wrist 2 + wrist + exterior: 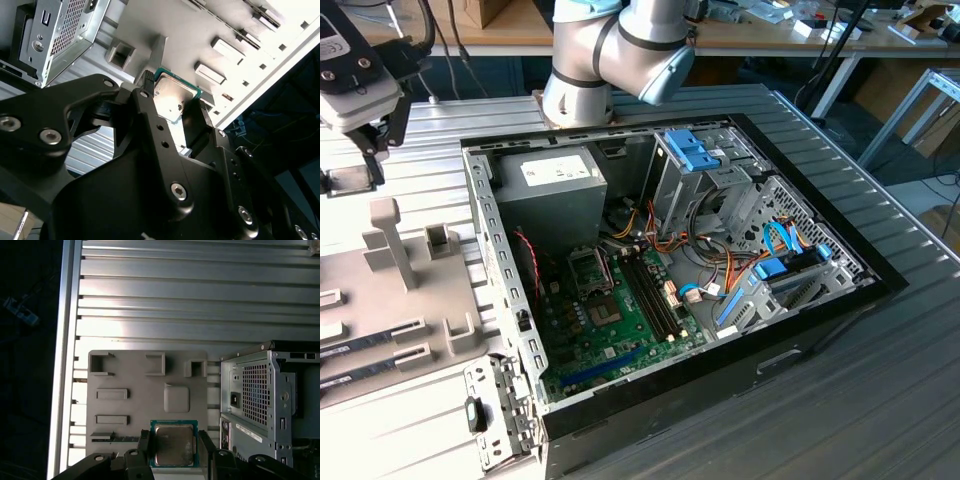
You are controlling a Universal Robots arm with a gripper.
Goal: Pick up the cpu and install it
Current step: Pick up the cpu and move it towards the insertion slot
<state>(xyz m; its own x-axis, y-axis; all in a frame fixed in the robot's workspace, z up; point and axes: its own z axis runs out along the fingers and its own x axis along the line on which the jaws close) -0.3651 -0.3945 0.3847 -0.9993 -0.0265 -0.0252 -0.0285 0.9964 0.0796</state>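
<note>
The black two-finger gripper (174, 452) pinches the small square cpu (173, 444), silver-grey metal on top with a thin green rim, in the first wrist view, its jaws closed on two opposite edges, likely to keep the pads off the chip's faces. At the upper left of the exterior view it hangs over the pale grey plastic parts tray (410, 400), well apart from the open black computer case (820, 330), where the green motherboard (620, 330) lies flat, its silver socket frame (585, 268) facing up

The cpu (174, 446), square, silver-topped, green-rimmed, held flat in the gripper (174, 439)
</note>
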